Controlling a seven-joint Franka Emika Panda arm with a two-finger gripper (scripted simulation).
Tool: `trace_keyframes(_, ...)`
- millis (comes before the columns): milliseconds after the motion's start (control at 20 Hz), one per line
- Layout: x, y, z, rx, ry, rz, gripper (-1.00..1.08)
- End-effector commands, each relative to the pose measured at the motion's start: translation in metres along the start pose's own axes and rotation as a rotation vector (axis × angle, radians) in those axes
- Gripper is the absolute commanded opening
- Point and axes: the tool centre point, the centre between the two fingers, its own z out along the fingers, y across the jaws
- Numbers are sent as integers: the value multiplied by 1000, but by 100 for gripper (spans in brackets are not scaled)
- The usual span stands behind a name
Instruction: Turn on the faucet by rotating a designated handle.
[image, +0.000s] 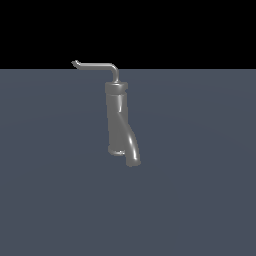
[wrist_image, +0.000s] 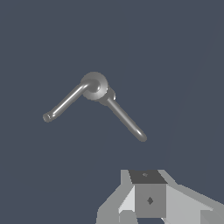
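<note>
1. Standing alone in the exterior view, the faucet (image: 118, 120) rose upright from the floor, its thick spout (image: 131, 145) curving down. The handle (image: 95, 65) ran level from the cap toward the exterior view's left, ending in a small hooked tip. No gripper showed there.
2. Seen from above in the wrist view, the gripper (wrist_image: 144, 205) hung well apart from the handle (wrist_image: 65, 103), holding nothing; how far open it stood I could not tell. The rod's long axis pointed away from the cap (wrist_image: 94, 85), so the approach likely had to reach its far end.
</note>
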Motion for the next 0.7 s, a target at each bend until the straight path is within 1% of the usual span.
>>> trace_keyframes(0,8,-11,7,1,-4,56,-100)
trace_keyframes(650,43,-66,52,-15,-9,342,-100)
